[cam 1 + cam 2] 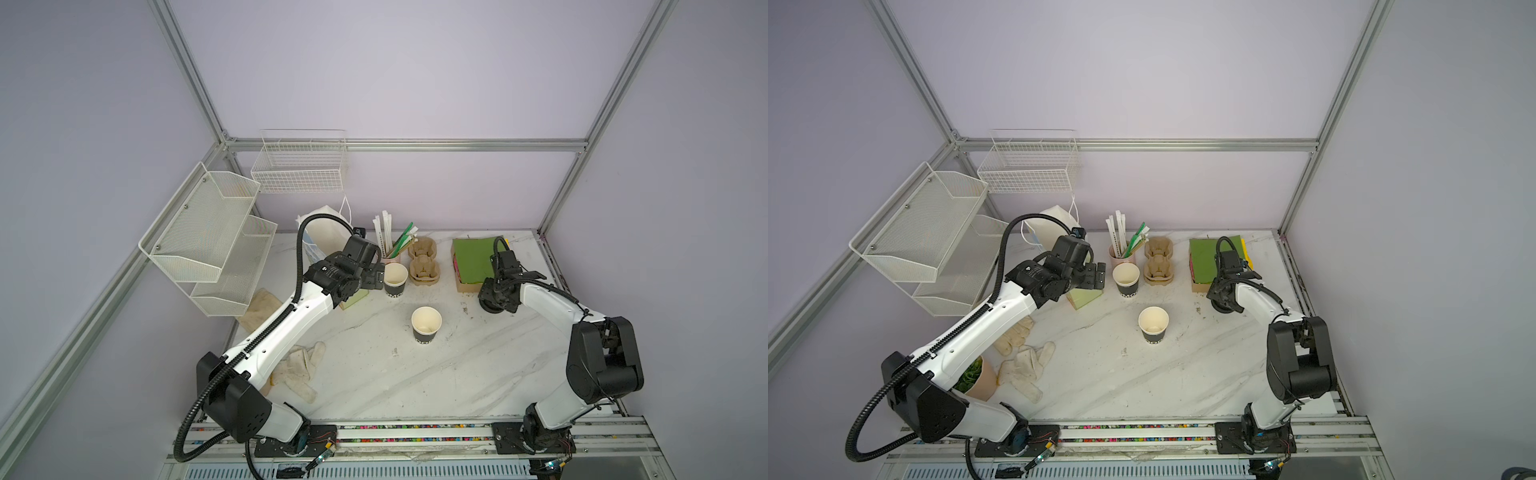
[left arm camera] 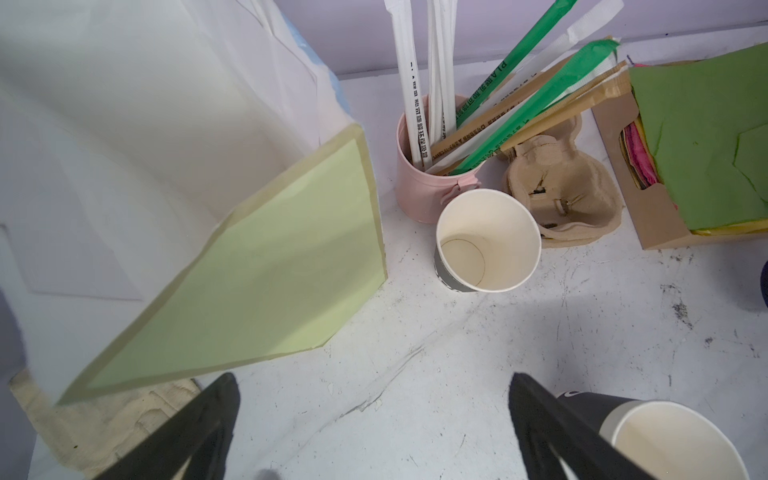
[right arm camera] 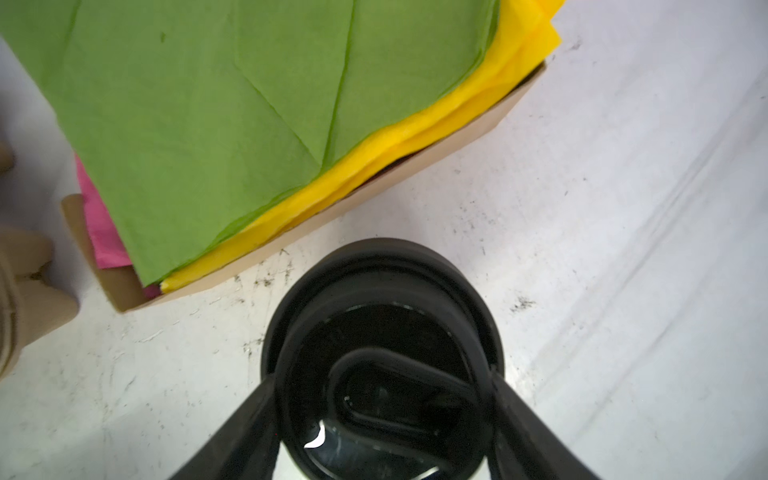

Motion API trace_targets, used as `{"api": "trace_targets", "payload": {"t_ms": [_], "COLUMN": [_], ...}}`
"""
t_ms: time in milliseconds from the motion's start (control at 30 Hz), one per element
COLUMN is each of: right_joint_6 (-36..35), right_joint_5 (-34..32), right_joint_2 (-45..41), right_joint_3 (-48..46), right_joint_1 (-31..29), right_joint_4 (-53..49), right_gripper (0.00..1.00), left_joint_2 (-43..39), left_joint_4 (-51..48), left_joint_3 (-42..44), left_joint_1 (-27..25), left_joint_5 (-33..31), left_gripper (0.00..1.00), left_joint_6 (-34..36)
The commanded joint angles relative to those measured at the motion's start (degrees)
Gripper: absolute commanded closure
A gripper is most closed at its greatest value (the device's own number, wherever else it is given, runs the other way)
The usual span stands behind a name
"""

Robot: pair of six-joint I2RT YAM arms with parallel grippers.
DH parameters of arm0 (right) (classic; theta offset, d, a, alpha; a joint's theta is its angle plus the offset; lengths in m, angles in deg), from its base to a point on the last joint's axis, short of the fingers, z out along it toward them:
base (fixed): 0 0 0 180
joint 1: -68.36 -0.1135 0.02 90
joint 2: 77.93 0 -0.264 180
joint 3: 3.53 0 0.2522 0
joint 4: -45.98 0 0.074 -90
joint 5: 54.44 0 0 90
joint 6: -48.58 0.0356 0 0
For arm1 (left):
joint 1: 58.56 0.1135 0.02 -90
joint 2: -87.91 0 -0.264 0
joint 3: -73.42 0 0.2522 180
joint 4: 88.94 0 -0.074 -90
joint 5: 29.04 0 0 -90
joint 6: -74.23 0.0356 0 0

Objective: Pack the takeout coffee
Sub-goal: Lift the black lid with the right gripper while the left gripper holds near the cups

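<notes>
Plainly, by the cardboard box (image 1: 466, 286) on the tabletop (image 1: 478, 374), the right end effector (image 3: 382, 374) pinches the takeout coffee's black lid (image 3: 382, 270); any cup beneath is hidden, and the left end effector (image 2: 374, 386) gapes empty. Lift level, without squeezing harder.

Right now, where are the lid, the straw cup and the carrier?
lid (image 3: 382, 328), right wrist view, on its flat top.
straw cup (image 2: 417, 191), left wrist view, on its pink wall.
carrier (image 2: 582, 183), left wrist view, on its pulp top.
</notes>
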Motion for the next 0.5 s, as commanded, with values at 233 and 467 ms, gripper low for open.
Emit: {"api": "trace_targets", "payload": {"t_ms": [233, 467], "right_joint_6": [0.1, 0.9], "right_joint_5": [2.5, 1.2], "right_joint_2": [-2.4, -5.7], "right_joint_3": [-1.6, -2.1], "right_joint_1": [-0.2, -0.6], "right_joint_4": [2.9, 3.4], "right_gripper": [0.29, 0.29], "left_joint_2": [-0.8, 2.8], "left_joint_4": [2.5, 2.9], "left_joint_3": [2.2, 0.6], "left_joint_1": [0.2, 0.2], "left_joint_5": [6.1, 17.3], "left_gripper": [0.00, 0.00], "left_joint_6": [-1.4, -2.6]}}
